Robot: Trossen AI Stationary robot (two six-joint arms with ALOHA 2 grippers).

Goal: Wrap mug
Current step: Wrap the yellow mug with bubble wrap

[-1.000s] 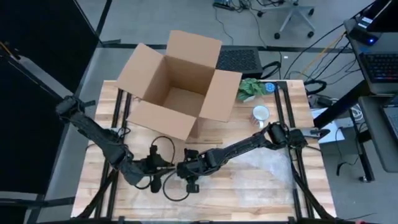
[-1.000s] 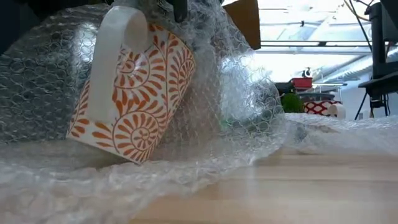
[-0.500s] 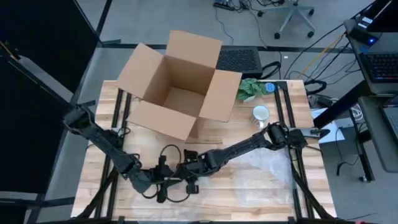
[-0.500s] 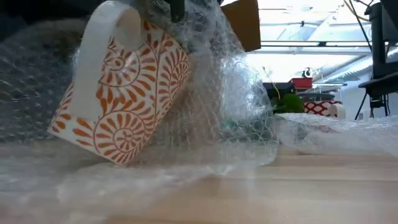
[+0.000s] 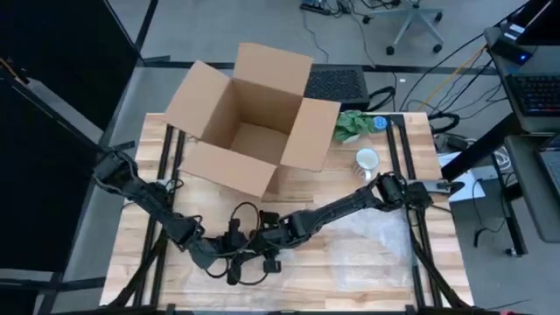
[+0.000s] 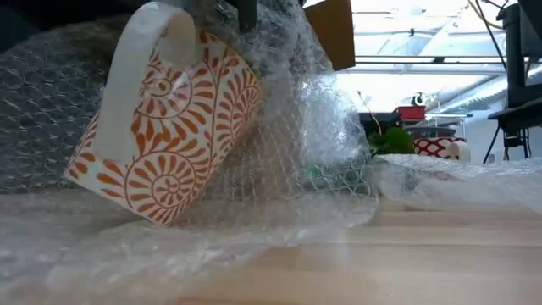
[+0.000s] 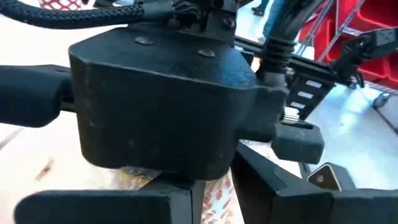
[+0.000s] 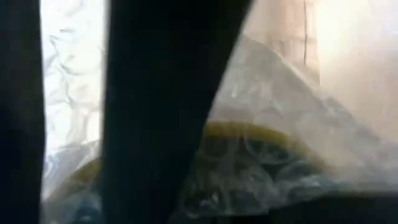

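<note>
I see the mug (image 6: 165, 119) tipped over on the bubble wrap (image 6: 322, 169), at the near edge of the desk (image 5: 367, 276), well in front of the cardboard box (image 5: 249, 118). It looks hard and easy to break, and the wrap is soft and slippery. I'd hold the wrap's edge. My left hand (image 5: 234, 262) and right hand (image 5: 265, 249) sit right at the mug. I cannot tell their grip.

A light wooden table (image 5: 350, 271) with black rails carries an open cardboard box (image 5: 248, 118) at its far side — beside it a green leafy thing (image 5: 352, 124) and a small white cup (image 5: 367, 161). Bubble wrap (image 6: 423, 182) lies spread over the near boards, the tilted orange-patterned mug (image 6: 165, 127) resting on it.
</note>
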